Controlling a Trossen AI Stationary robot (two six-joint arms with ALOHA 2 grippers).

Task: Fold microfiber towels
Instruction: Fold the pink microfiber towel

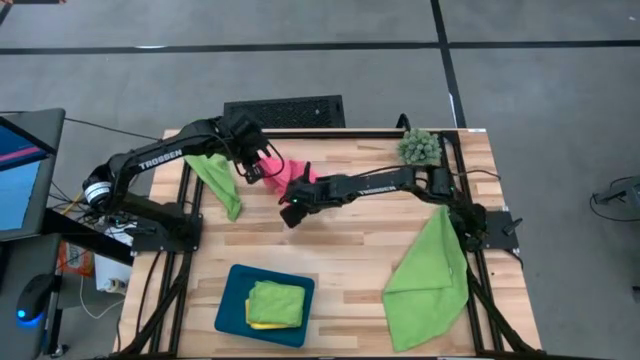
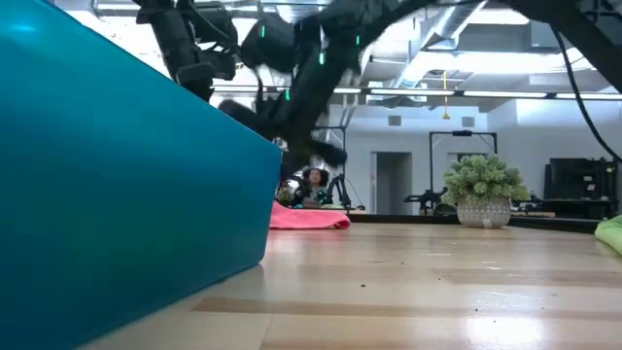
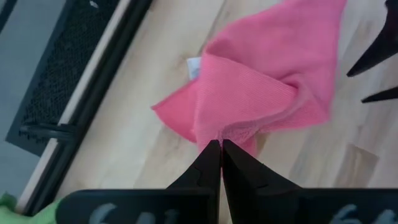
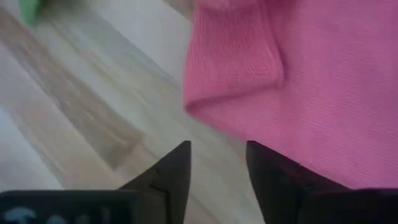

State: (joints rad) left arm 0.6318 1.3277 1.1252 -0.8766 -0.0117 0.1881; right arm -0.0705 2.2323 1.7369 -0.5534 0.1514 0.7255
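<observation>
A hot pink towel [image 1: 287,172] lies crumpled on the table's far middle; it also shows in the low view [image 2: 307,219]. My left gripper [image 1: 262,168] is shut above it [image 3: 261,93]. My right gripper [image 1: 303,180] is open beside the towel's right part, and its fingers [image 4: 177,171] stand at a folded pink edge [image 4: 236,106]. I cannot tell whether they touch it. A lime green towel [image 1: 217,180] hangs over the left frame rail. Another green towel [image 1: 430,272] lies spread at the right. My left gripper holds nothing between its two fingertips [image 3: 211,155], slanting down from the table's left. The pink towel lies slack on the table.
A dark teal tray [image 1: 232,300] near the front left holds a folded green towel [image 1: 277,300] on a yellow one. A small potted plant [image 1: 420,148] stands at the far right. A black grille [image 1: 285,110] lies beyond the far edge. Bare wood shows in the table's middle.
</observation>
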